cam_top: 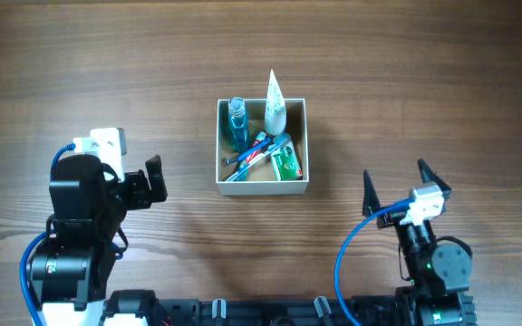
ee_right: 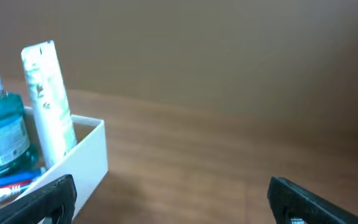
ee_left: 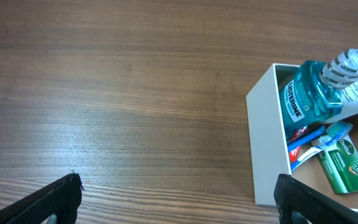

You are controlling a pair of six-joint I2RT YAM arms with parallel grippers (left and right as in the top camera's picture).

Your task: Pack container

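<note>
White-walled container (cam_top: 263,188) sat centre of the bench (cam_top: 89,54), holding mouthwash (cam_top: 236,122) and a tube (cam_top: 275,101) propped on the far wall, likely too long to lie flat. Left tool (cam_top: 157,179) and right tool (cam_top: 394,172) gaped empty, well clear; packing looked done.
</note>
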